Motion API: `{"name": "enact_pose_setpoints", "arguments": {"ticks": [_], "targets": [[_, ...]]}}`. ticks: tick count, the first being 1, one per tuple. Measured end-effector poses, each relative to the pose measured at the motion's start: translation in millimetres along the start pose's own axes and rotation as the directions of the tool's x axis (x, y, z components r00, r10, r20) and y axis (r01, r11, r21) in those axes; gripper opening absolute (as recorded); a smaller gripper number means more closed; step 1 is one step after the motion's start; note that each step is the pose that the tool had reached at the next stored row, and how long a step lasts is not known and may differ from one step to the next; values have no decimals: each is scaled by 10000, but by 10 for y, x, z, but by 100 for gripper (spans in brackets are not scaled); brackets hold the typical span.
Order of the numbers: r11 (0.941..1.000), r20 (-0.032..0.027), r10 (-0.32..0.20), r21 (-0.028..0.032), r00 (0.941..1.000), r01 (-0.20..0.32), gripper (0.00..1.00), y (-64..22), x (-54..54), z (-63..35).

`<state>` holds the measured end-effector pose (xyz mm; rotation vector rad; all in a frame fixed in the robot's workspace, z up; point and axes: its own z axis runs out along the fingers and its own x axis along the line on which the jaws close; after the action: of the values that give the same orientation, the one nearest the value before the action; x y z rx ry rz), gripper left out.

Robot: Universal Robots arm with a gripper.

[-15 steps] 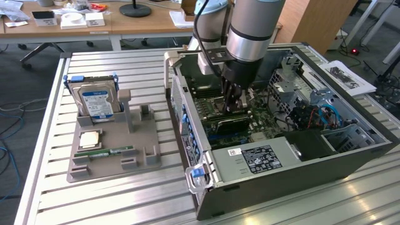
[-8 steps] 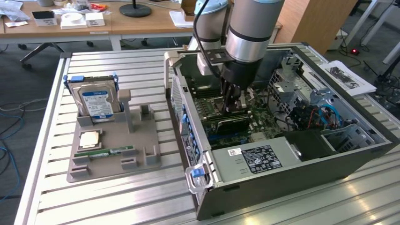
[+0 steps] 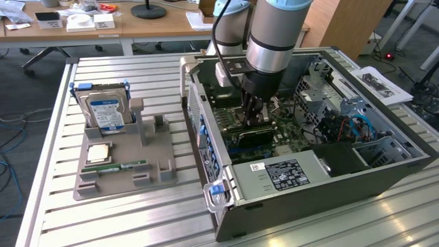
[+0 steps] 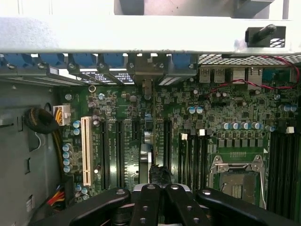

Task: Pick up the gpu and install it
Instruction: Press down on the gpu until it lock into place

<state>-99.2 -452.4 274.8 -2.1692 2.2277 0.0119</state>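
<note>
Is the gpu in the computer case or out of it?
In. The gpu stands on edge over the motherboard inside the open case, under the end effector. Whether it is fully seated, cannot tell.

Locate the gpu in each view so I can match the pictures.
Exterior view: the gpu sits under the gripper, low over the motherboard.
Wrist view: the gpu is seen edge-on beyond the gripper, above the expansion slots.
Shared landmark: the motherboard.
</note>
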Motion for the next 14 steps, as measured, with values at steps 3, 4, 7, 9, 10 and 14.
{"name": "enact_pose_setpoints", "arguments": {"ticks": [3,4,7,9,10,14], "targets": [[10000,3,1,0,10000,-1,11,0,1,4],[10000,4,1,2,10000,-1,11,0,1,8],[10000,3,0,1,10000,0,11,1,2,40],[10000,3,0,1,10000,0,11,1,2,55],[10000,0,0,0,10000,0,11,1,3,56],[10000,5,0,2,10000,0,11,1,3,72]]}}
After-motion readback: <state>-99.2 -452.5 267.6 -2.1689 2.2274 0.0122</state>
